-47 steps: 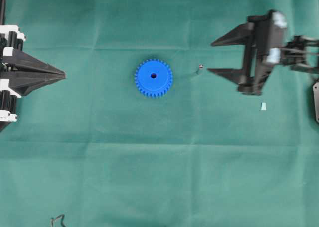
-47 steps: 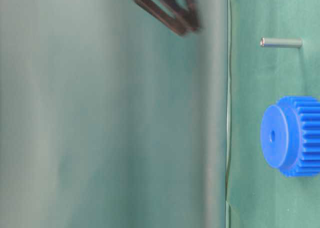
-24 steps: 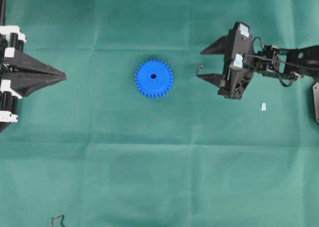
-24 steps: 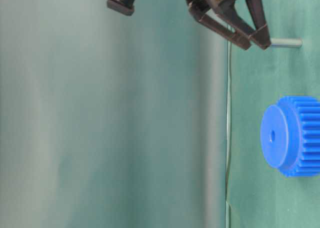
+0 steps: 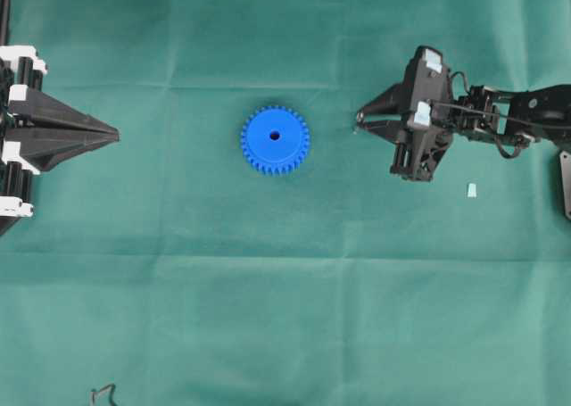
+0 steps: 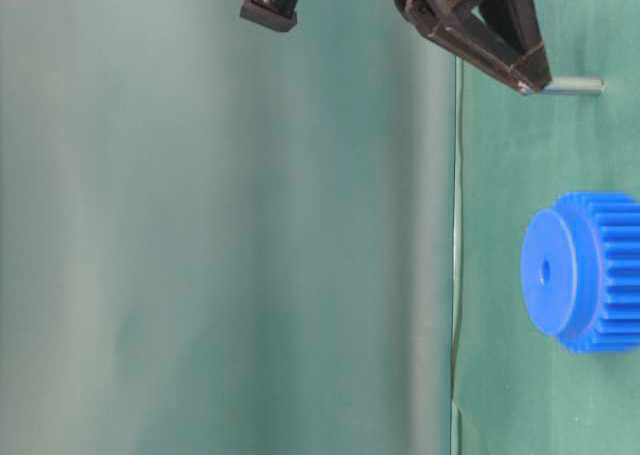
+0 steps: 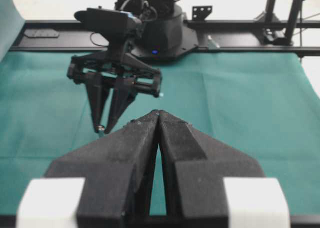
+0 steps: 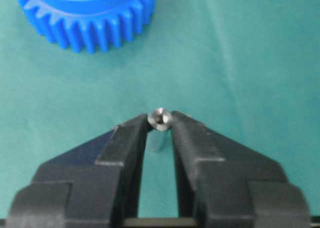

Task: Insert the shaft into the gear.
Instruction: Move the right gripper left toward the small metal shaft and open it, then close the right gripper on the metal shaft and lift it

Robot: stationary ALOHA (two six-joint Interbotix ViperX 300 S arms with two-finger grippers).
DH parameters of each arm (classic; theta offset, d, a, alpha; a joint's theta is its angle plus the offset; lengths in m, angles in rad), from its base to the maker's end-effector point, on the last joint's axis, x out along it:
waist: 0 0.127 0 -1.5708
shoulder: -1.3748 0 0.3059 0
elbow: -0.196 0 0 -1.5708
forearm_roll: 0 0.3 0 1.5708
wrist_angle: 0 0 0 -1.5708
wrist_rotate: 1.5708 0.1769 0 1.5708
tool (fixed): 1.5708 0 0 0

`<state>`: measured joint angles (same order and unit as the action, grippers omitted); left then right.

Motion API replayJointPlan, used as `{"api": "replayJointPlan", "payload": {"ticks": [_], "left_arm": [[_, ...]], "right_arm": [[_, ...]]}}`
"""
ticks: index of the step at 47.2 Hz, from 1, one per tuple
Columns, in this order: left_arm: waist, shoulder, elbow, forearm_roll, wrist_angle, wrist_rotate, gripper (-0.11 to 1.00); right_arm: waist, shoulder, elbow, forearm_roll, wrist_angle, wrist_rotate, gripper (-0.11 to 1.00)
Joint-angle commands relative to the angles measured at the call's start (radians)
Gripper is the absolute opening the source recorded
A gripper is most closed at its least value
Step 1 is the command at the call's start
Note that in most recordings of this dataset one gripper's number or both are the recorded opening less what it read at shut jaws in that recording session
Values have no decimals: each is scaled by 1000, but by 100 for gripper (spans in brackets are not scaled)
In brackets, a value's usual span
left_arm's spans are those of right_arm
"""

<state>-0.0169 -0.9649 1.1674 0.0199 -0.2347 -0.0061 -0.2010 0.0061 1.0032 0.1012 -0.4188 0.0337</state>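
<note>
The right gripper (image 8: 160, 125) has its jaws clamped on the upright shaft (image 8: 160, 119) beside the gear (image 5: 275, 140) (mid-counter, flat); the left gripper (image 5: 114, 136) sits closed near the counter's left edge.

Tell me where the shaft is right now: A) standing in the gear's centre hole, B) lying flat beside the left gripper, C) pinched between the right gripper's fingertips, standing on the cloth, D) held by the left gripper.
C: in the right wrist view the right gripper has its two fingertips pressed against the shaft, which stands upright apart from the gear.
</note>
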Motion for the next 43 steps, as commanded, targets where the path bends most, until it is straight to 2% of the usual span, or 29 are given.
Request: {"api": "replayJointPlan", "payload": {"ticks": [1,18,23,35,43], "left_arm": [[6,0,-26,2,-3,2,0],[8,0,-26,2,11,0,0],[8,2,-26,3,11,0,0],[6,0,-26,2,12,-2,0],[8,0,-26,2,12,-3,0]], "right_arm": [[6,-9,-17,-2,-5,0,17],[6,-34,-25,-2,18,0,17],[6,-94,-38,-2,84,-8,17],[6,-267,-124,-11,328,-35,17],[6,-314,-156,-25,403,-46,17]]}}
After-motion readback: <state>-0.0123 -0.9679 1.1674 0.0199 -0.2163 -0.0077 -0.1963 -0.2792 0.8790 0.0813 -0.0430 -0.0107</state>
